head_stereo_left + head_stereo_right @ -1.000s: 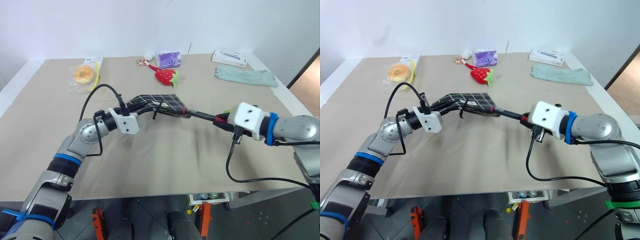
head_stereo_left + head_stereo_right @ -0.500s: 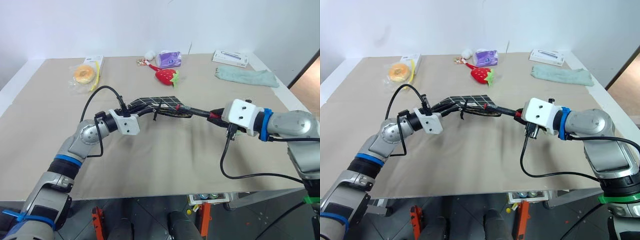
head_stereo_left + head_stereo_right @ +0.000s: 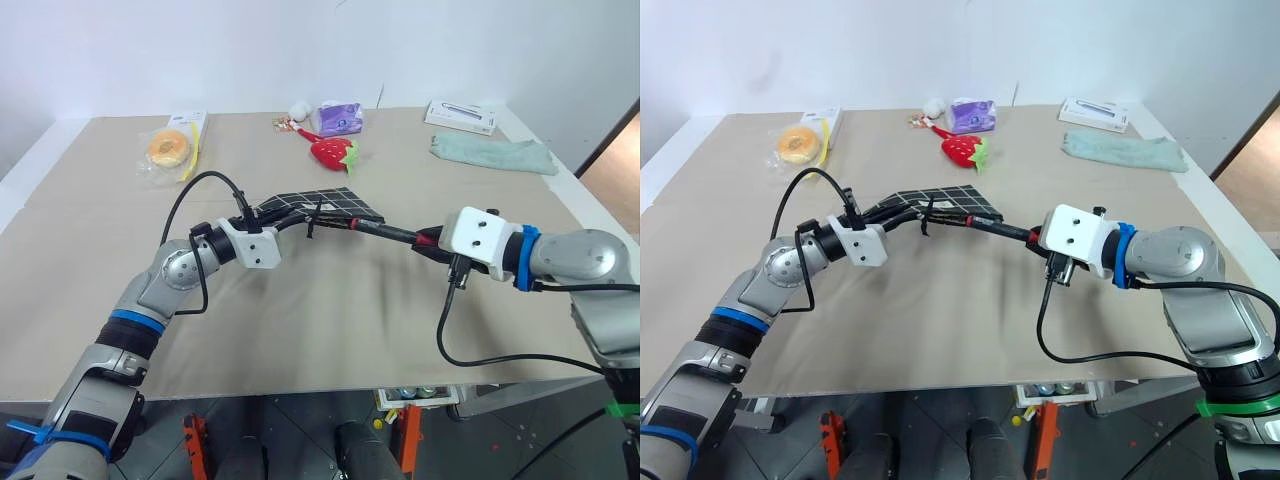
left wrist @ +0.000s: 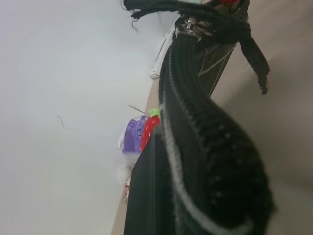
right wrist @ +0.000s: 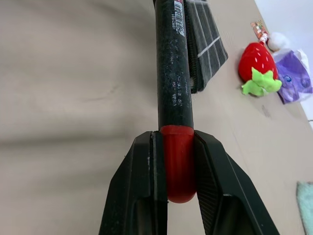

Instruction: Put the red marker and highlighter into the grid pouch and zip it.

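Note:
The grid pouch (image 3: 327,204), black with white lines, hangs above the table, and my left gripper (image 3: 287,217) is shut on its left end. My right gripper (image 5: 174,138) is shut on the red cap end of the red marker (image 3: 385,232). The marker's black barrel (image 5: 172,73) points left, and its tip meets the pouch's near edge. Whether the tip is inside the pouch is hidden. In the left wrist view the pouch's zipper edge (image 4: 195,147) runs close in front of the camera. The highlighter is out of view.
At the back of the table (image 3: 330,330) lie a red strawberry plush (image 3: 333,152), a purple packet (image 3: 340,118), a bagged yellow ring (image 3: 165,148), a green cloth (image 3: 492,153) and a white box (image 3: 460,116).
My right gripper has edged left with the marker, bringing its tip further along the pouch's edge. The left gripper has kept the pouch in place.

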You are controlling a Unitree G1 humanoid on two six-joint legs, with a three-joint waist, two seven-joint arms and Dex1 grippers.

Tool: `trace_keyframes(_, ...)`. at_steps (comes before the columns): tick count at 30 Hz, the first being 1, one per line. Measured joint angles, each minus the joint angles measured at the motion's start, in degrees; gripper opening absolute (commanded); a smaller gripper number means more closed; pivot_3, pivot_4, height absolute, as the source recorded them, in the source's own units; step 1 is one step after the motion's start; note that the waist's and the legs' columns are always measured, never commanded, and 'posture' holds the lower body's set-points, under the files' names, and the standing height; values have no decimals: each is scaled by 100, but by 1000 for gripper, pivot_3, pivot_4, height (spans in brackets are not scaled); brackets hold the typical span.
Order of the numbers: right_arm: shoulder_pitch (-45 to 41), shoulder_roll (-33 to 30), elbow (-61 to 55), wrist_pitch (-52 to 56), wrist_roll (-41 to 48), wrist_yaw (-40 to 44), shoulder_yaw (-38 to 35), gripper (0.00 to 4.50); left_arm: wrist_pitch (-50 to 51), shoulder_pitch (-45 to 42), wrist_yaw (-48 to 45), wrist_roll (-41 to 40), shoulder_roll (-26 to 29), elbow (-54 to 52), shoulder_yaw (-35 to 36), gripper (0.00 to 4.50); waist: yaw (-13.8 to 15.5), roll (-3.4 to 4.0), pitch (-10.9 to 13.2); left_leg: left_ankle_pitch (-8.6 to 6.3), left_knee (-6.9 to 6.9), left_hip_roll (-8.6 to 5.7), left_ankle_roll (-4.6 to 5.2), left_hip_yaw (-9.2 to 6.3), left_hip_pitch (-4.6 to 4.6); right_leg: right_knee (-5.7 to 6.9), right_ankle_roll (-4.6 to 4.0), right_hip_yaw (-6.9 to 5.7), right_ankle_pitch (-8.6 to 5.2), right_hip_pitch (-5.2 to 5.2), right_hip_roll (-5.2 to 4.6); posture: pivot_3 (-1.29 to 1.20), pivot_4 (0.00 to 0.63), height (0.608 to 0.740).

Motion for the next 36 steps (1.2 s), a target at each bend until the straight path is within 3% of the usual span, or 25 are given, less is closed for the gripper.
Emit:
trace_keyframes(17, -501, 657, 182, -43, -318, -111, 471, 481, 42, 110, -287, -107, -71, -281, -24, 0, -2, -1, 0, 0, 0, 0, 0, 0, 0, 0, -2, -1, 1, 0, 0, 0, 150, 740)
trace_keyframes(36, -1124, 751, 293, -8, -687, 575, 827, 481, 873, 577, -1140, -1252, -666, -749, 52, 0, -4, -1, 0, 0, 1, 2, 0, -3, 0, 0, -5, -5, 3, 0, 1, 0, 150, 740)
